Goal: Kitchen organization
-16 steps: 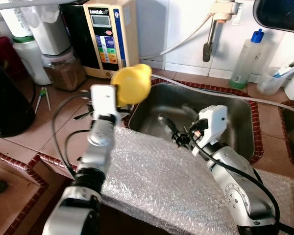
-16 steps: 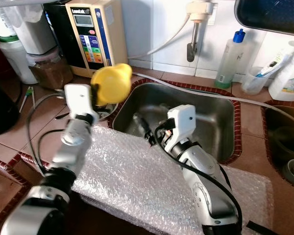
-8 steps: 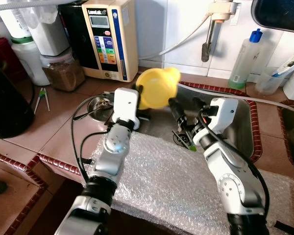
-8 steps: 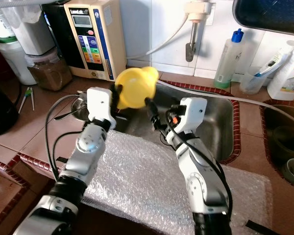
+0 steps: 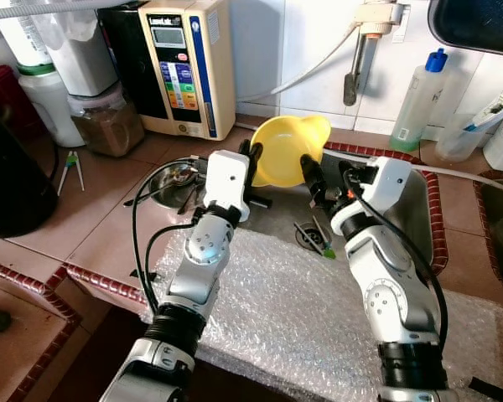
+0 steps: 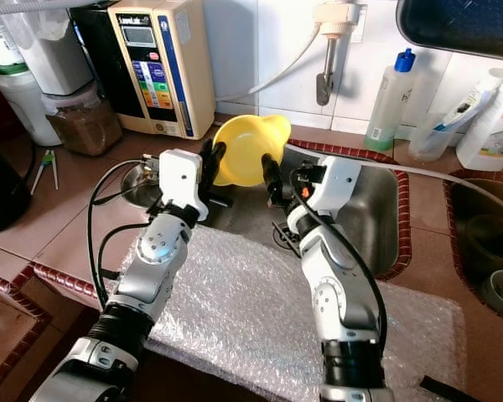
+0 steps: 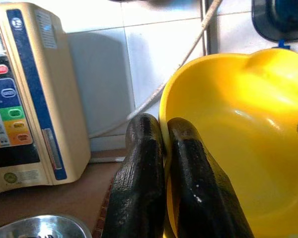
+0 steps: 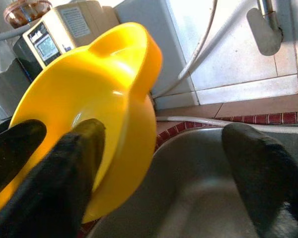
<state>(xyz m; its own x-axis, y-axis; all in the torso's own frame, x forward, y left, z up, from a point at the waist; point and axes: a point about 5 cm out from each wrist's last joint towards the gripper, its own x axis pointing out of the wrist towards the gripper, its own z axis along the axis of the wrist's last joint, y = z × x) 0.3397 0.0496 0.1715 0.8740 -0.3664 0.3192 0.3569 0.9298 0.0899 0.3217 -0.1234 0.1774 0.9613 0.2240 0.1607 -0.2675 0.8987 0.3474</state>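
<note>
**Yellow bowl carried across to the sink**

The left gripper (image 5: pixel 253 156) swung the yellow plastic bowl with a pouring lip (image 5: pixel 289 151) from above the counter's edge to the back left corner of the steel sink (image 5: pixel 419 209). The right gripper (image 5: pixel 327 180) moved across over the basin to meet it, one finger (image 8: pixel 64 168) inside the bowl.

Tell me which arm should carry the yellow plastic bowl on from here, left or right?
Left, probably. The left gripper is shut on the rim of the yellow plastic bowl, holding it above the steel sink. The right gripper stands open, one finger against the bowl's inside, not clamping.
</note>
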